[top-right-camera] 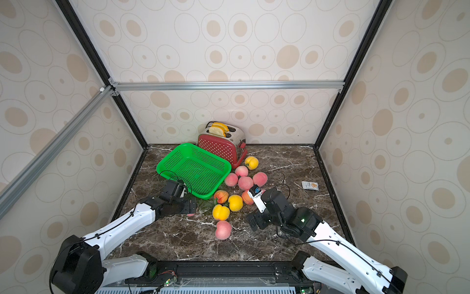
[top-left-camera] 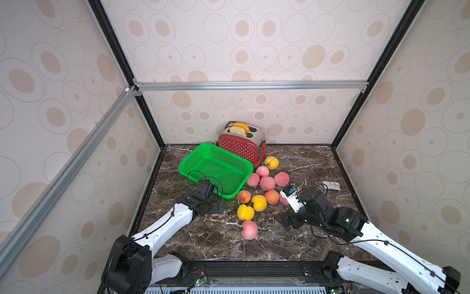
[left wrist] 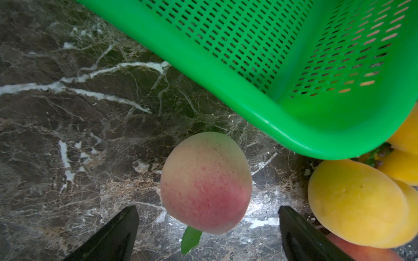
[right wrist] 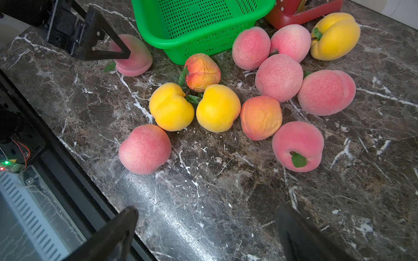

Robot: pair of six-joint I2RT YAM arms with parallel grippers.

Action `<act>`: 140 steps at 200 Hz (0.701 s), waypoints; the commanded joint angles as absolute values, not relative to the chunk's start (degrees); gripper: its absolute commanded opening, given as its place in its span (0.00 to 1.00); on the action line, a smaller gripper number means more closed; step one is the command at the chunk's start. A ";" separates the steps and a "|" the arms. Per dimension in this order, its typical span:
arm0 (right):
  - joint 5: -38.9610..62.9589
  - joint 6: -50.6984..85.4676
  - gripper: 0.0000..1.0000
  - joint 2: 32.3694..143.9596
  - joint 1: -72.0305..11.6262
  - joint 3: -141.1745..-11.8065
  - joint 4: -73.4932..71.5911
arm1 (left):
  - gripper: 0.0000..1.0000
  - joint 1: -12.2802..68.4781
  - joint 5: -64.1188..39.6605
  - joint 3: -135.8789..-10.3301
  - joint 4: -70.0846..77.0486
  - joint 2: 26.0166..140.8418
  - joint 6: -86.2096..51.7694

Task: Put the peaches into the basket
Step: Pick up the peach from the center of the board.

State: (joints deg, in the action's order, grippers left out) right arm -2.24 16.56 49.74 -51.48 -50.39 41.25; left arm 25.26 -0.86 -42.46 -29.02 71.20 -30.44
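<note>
While left claw (left wrist: 207,209) and right claw (right wrist: 207,209) gape wide, pink and yellow peaches (right wrist: 279,78) lie beside the green basket (left wrist: 226,85).

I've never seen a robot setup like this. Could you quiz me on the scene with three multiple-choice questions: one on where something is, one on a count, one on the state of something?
1. Where does the red toaster stand?
A) just behind the green basket
B) at the front edge
C) inside the basket

2. How many yellow peaches lie on the table?
A) one
B) three
C) six

3. What state is the basket in?
A) empty
B) heaped with peaches
C) upside down

Answers:
1 A, it stands just past the basket's far rim.
2 B, one lies beside the toaster and two lie side by side in the cluster.
3 A, only bare mesh shows inside.
</note>
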 commanded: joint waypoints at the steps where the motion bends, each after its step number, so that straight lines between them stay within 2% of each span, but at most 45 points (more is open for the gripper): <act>1: -3.25 15.08 1.00 48.13 -52.00 -50.51 42.48 | 0.99 25.75 0.29 -43.75 -28.50 73.48 -29.36; 66: -5.05 12.41 1.00 44.30 -51.97 -52.65 44.65 | 0.96 25.80 -0.17 -43.60 -25.29 77.31 -29.47; 105: -5.89 12.01 1.00 44.12 -51.97 -52.20 46.15 | 0.83 25.81 -1.27 -43.09 -23.79 78.75 -29.78; 126: -6.11 12.04 1.00 43.64 -52.00 -51.30 45.57 | 0.68 25.77 -1.91 -42.76 -23.29 78.36 -30.08; 140: -6.10 11.82 1.00 43.92 -51.97 -51.14 45.41 | 0.62 25.80 -2.19 -42.53 -23.37 77.86 -30.06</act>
